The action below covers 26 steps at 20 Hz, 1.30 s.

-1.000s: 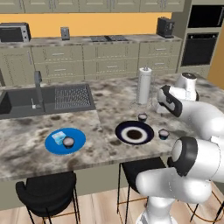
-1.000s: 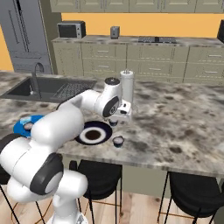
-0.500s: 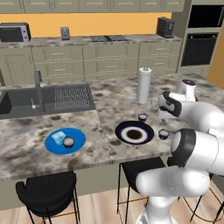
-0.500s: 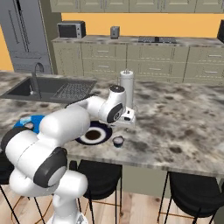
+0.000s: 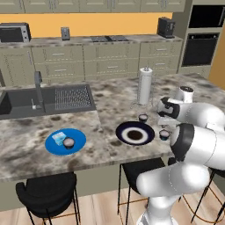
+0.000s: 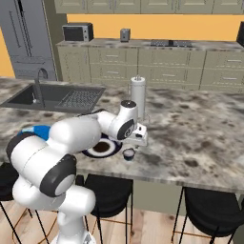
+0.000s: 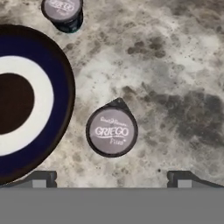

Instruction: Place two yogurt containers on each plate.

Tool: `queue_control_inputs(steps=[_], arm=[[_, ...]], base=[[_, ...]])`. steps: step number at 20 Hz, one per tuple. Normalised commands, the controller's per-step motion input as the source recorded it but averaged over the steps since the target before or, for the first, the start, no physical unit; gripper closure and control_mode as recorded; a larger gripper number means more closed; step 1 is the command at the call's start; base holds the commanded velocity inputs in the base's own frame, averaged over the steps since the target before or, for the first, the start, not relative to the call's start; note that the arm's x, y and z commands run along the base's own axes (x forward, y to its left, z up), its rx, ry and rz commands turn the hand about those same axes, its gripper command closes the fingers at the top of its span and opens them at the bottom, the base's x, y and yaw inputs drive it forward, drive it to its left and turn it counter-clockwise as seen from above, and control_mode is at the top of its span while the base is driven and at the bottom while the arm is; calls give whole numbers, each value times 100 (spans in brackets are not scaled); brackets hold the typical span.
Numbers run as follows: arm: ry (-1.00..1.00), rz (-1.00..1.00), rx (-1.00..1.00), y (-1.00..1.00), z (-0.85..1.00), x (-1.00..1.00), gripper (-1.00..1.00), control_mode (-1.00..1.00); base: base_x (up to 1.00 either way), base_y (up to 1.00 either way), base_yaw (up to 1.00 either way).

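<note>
Since a second ago my hand has swung toward the tabletop's (image 5: 110, 105) near edge; now my fingers (image 7: 111, 179) hang spread above a cup (image 7: 111, 131) beside the navy plate (image 5: 135, 133). Blue plate (image 5: 52, 148) carries a cup and a small light-blue box: that half looks done. Navy plate is bare; this cup and the other (image 5: 143, 117) remain. Near edge is close, with open room rightward.
</note>
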Motion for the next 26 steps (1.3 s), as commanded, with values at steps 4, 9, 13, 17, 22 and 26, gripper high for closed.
queue_control_inputs(steps=[4,9,13,17,22,26], arm=[[3,0,0,0,-42,22,-100,-100],[1,0,0,0,-33,17,-100,-100],[1,0,0,-9,-26,7,-100,-100],[2,0,0,-3,-25,8,-100,-100],[3,0,0,0,-16,15,-100,-100],[2,0,0,0,-10,27,-100,-100]], base=[[0,0,0],[0,0,0],[0,0,0],[0,0,0],[0,0,0],[0,0,0]])
